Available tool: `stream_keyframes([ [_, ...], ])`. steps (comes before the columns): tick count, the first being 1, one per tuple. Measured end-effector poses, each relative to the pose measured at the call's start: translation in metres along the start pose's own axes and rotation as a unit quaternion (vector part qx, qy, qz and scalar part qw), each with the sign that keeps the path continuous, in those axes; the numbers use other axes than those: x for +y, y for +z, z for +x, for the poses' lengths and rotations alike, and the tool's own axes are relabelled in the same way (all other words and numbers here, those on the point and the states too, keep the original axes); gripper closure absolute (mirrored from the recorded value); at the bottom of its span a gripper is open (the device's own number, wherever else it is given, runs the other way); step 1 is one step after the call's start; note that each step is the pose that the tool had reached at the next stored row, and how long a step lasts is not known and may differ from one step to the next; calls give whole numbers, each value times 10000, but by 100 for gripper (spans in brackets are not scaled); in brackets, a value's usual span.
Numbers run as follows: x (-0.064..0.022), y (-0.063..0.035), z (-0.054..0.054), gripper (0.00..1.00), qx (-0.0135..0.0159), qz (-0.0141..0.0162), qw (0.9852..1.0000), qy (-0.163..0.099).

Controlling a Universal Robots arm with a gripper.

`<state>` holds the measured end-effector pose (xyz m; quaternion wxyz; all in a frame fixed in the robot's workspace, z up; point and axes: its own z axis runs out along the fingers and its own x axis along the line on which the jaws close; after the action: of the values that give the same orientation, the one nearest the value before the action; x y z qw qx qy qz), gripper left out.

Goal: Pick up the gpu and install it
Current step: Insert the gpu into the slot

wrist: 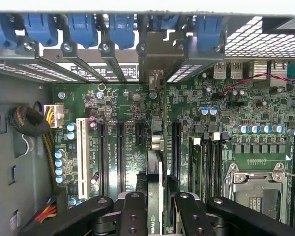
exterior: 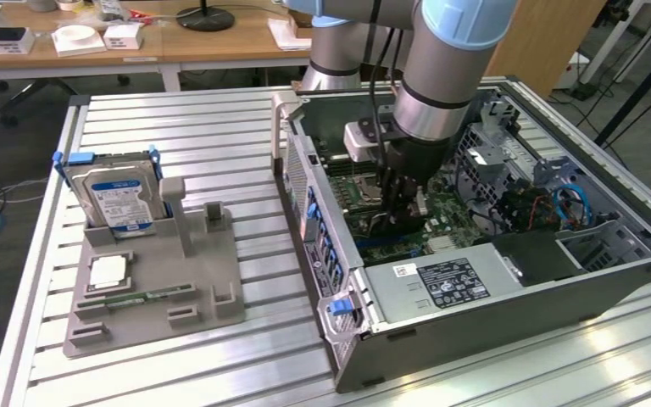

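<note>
One grey fixture [exterior: 207, 292] sits on the slatted table [exterior: 213, 119], near its edge on the exterior view's left. In the fixture's far corner an HDD [exterior: 122, 199] w/ blue label stands upright in a blue frame. Nearer the camera, a square chip [exterior: 108, 271] lies flat, and a RAM stick [exterior: 145, 298] lies just beside it, closer to the fixture's near edge.

Moving to the exterior view's right, an open PC case [exterior: 507, 314] lies on its side and takes up that half of the table. The PSU [exterior: 444, 281] is at the case's near end.

The arm [exterior: 444, 68] comes down from above into the case's middle. The gripper [exterior: 399, 212] is low over the mobo [wrist: 128, 105].

In the wrist view the black fingers [wrist: 133, 211] are drawn in close, one on each side of the gpu [wrist: 156, 172], clamping it. The gpu is edge-on and upright, its board running across the mobo between two black slots. Its end bracket points at the rear slot openings under the blue latches [wrist: 120, 27]. Can't tell if its lower edge is in a slot or just above. A white slot [wrist: 81, 150] and the CPU socket [wrist: 255, 182] lie well apart from it, on opposite sides.
</note>
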<state>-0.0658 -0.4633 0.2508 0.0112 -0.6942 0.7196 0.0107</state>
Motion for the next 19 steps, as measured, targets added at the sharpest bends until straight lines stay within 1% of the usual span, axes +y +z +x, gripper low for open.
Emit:
stream_keyframes([
  [4,2,8,1,74,1,0,10000,9],
  [9,3,-4,-1,74,-33,1,10000,13],
  [19,5,-8,6,74,-31,-3,10000,32],
])
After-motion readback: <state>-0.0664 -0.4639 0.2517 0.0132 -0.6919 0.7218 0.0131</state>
